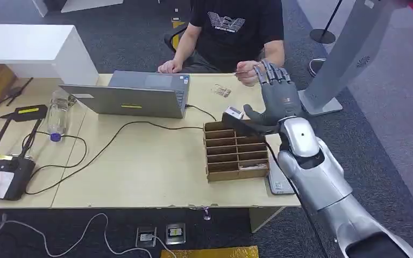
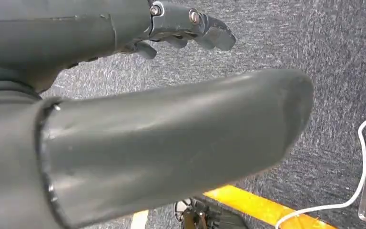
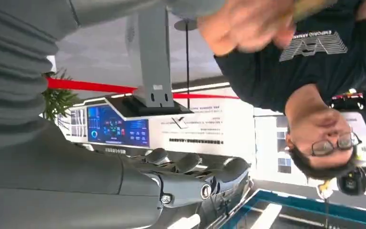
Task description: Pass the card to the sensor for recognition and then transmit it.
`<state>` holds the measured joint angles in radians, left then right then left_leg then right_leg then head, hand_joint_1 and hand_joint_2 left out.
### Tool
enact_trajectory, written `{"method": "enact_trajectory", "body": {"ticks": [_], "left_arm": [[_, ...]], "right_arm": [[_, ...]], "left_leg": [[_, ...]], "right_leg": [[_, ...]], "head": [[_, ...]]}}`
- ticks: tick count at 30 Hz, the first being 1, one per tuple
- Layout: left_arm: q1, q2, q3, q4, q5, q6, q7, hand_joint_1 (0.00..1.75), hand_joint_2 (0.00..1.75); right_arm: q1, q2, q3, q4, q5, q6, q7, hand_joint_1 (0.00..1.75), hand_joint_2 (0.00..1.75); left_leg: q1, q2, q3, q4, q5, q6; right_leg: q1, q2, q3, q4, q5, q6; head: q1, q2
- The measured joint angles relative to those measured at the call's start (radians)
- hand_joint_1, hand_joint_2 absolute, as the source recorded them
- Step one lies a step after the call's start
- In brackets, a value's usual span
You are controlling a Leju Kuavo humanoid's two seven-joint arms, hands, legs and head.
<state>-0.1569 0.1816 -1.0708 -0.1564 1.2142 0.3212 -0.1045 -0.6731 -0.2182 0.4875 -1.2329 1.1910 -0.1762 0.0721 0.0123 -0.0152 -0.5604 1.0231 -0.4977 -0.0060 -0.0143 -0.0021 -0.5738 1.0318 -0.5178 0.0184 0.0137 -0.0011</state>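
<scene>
Reaching out with spread, empty fingers, the right hand should hold steady, since the card looks pinched in the person's hand just beyond its fingertips.

Right hand raised upright with fingers spread, empty; left hand hangs open.

A thin, pale card is pinched edge-on in the person's hand at the far edge of the light wooden worktop; it reads as a slim horizontal sliver, its face too small to make out. A small white block-shaped sensor sits on the worktop just behind the brown slotted cardboard box, well apart from the card
</scene>
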Motion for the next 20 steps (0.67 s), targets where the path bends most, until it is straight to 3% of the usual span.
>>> {"method": "enact_trajectory", "body": {"ticks": [4, 10, 13, 17, 20], "left_arm": [[0.0, 0.0, -0.002, 0.0, 0.0, 0.001, 0.0, 0.0, 0.0], [0.001, 0.0, -0.005, 0.0, 0.002, 0.001, 0.0, 0.0, 0.0], [0.002, 0.0, -0.006, 0.0, 0.002, 0.0, 0.0, 0.0, 0.0], [0.003, 0.002, -0.006, 0.0, 0.013, 0.0, 0.0, 0.0, 0.0], [0.014, 0.004, -0.006, 0.0, 0.031, 0.0, 0.0, 0.0, 0.0]], "right_arm": [[-0.003, 0.0, -0.002, 0.0, 0.0, -0.009, -0.004, 0.0, 0.0], [-0.02, -0.029, -0.036, -0.002, -0.043, -0.108, -0.068, 0.0, 0.0], [-0.037, -0.048, -0.063, 0.008, -0.062, -0.13, -0.071, 0.0, 0.0], [-0.047, -0.111, -0.116, 0.043, -0.124, -0.159, -0.064, 0.0, 0.0], [-0.049, -0.216, -0.207, 0.084, -0.202, -0.205, -0.101, 0.0, 0.0]], "left_leg": [[0.0, 0.0, 0.0, 0.0, 0.0, 0.0], [0.0, 0.0, 0.0, 0.0, 0.0, 0.0], [0.0, 0.0, 0.0, 0.0, 0.0, 0.0], [-0.001, -0.001, 0.001, 0.001, 0.0, 0.0], [-0.001, -0.004, -0.001, 0.001, 0.0, 0.0]], "right_leg": [[0.0, 0.0, 0.0, 0.0, 0.0, 0.0], [0.0, -0.001, 0.0, 0.0, 0.0, 0.0], [0.0, 0.0, 0.0, 0.0, 0.0, 0.0], [-0.001, -0.001, -0.001, -0.001, 0.0, 0.0], [-0.001, -0.004, 0.0, -0.002, 0.0, 0.0]], "head": [[0.0, 0.0], [0.0, 0.0], [0.0, 0.0], [0.0, 0.0], [0.0, 0.0]]}}
